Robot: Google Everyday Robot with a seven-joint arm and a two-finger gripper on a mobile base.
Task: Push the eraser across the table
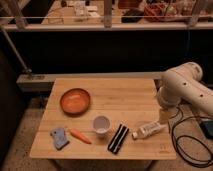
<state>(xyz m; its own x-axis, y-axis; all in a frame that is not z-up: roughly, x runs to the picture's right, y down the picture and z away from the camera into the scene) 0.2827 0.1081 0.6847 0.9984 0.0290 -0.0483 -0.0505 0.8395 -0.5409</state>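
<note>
The eraser [118, 138] lies flat on its broad face near the front edge of the table [125, 95], a little lower in the picture than the gripper [163, 115] and to the picture's left of it, apart from it. Because it rests flat, I judge it will slide and not tip over when it is pushed from the side, so it needs no grasp. Its long side is slanted, and this offers a wide face for a push. Between the eraser and the gripper lies a clear bottle [148, 130] on its side, just below the gripper and very near to it; it seems to block the direct way, so the gripper probably must pass over it or around it. On the other side of the eraser, farther from the gripper, a white cup [101, 125] stands just beside it, then a carrot [80, 135] and a small blue-grey item [59, 137]. An orange bowl [75, 100] sits far from the gripper, toward the far left. The gripper hangs at the end of the white arm [182, 90] over the right edge of the table, touching nothing that I can see. Whether it is spread or pressed together I cannot tell. The bare planks beyond the eraser look like the freest direction for the push.
</note>
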